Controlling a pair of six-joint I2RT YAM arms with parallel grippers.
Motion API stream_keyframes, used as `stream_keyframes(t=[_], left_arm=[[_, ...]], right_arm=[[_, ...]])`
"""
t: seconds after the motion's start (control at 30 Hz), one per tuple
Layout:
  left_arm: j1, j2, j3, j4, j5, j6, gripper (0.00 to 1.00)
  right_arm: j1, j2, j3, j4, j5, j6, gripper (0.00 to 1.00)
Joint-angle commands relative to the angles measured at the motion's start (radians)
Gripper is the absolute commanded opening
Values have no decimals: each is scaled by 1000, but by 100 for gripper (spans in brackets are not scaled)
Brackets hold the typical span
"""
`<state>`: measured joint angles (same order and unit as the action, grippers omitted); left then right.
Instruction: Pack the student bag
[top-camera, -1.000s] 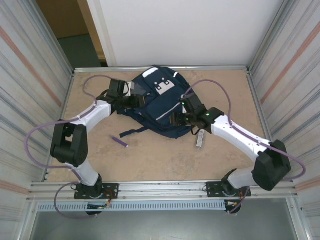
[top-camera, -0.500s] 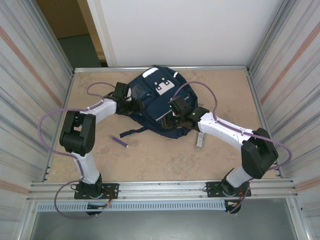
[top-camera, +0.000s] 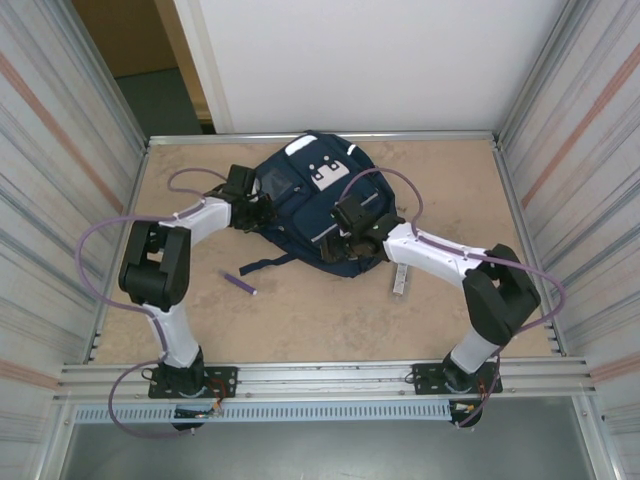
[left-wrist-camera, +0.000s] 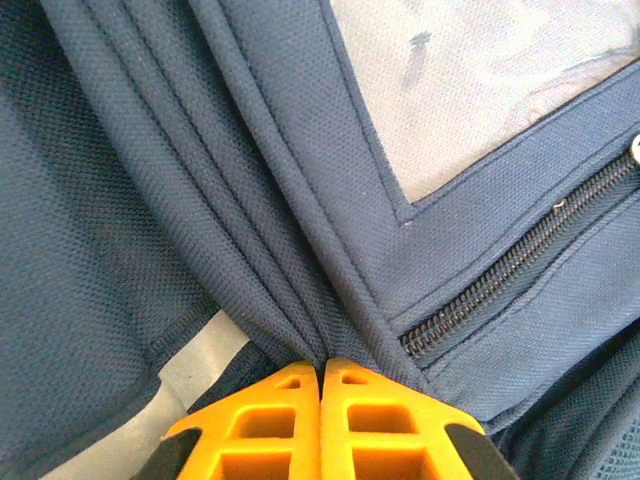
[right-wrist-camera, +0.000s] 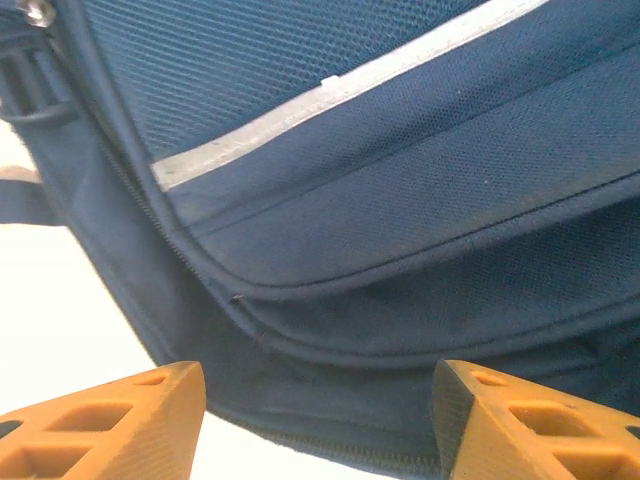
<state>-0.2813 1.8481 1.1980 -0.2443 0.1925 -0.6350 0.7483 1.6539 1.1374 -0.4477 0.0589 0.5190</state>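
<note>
1. The student bag (top-camera: 315, 205) lies flat at the far middle of the table (top-camera: 450, 310), navy face up, with a strap pointing toward the near side.
2. My left gripper (left-wrist-camera: 322, 368) is clamped tight on a bunch of the bag's folded fabric at its left side. The pleats run straight into my tips.
3. Risk: the bite looks shallow, cloth only. If I pull, the folds may slide out, or the whole bag may drag across the table instead of opening.
4. Risk: the zipper (left-wrist-camera: 510, 285) just beside my pinch looks closed. I hold no puller, so a tug here likely strains the seam and opens nothing.
5. My right gripper (right-wrist-camera: 315, 390) stands wide with nothing in it, at the bag's near right edge, below the pale stripe (right-wrist-camera: 330, 95).
6. Risk: closing there could catch only the outer layer, or shove the bag off my left pinch.
7. A purple pen (top-camera: 239, 284) and a pale flat item (top-camera: 399, 280) lie on the near side, apart from the bag. I judge them not yet packed.
8. Pose: both arms reach far and inward, elbows out to the sides, wrists low, meeting the bag from opposite sides.
</note>
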Motion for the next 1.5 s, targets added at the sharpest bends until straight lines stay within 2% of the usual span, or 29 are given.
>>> stream_keyframes(t=[0.0, 0.17, 0.33, 0.43, 0.57, 0.63, 0.67, 0.7, 0.73, 0.87, 1.03, 1.23, 1.47], left_arm=[[7, -103, -64, -15, -7, -12, 0], [-33, -222, -158, 6, 44, -74, 0], [-130, -351, -298, 101, -58, -204, 0], [-147, -380, -338, 123, -60, -290, 0], [-147, -388, -344, 114, -77, -312, 0], [-137, -396, -328, 52, -123, -294, 31], [-130, -397, -318, 17, -150, -294, 42], [-119, -393, -312, 12, -146, -285, 49], [-109, -383, -309, 24, -127, -272, 51], [-73, -296, -250, 30, -67, -260, 51], [-71, -209, -169, 43, -99, -246, 46], [-74, -114, -104, 49, -85, -283, 42], [-77, -44, -119, 43, -159, -344, 36]], right_arm=[[-40, 65, 33, 18, -15, 2, 60], [-156, 165, 87, 58, -67, -6, 59], [-257, 267, 181, 132, -173, -31, 58], [-268, 263, 228, 137, -217, -33, 58], [-229, 160, 183, 155, -176, -69, 59], [-194, 101, 144, 137, -123, -94, 59], [-169, 71, 125, 125, -93, -109, 59], [-147, 46, 107, 117, -69, -124, 59], [-126, 27, 91, 111, -53, -131, 59], [-52, -26, 64, 79, 4, -129, 59], [-1, -71, 47, 89, 1, -109, 59], [9, -66, 55, 97, -30, -76, 59], [27, -34, 60, 116, -64, -53, 59]])
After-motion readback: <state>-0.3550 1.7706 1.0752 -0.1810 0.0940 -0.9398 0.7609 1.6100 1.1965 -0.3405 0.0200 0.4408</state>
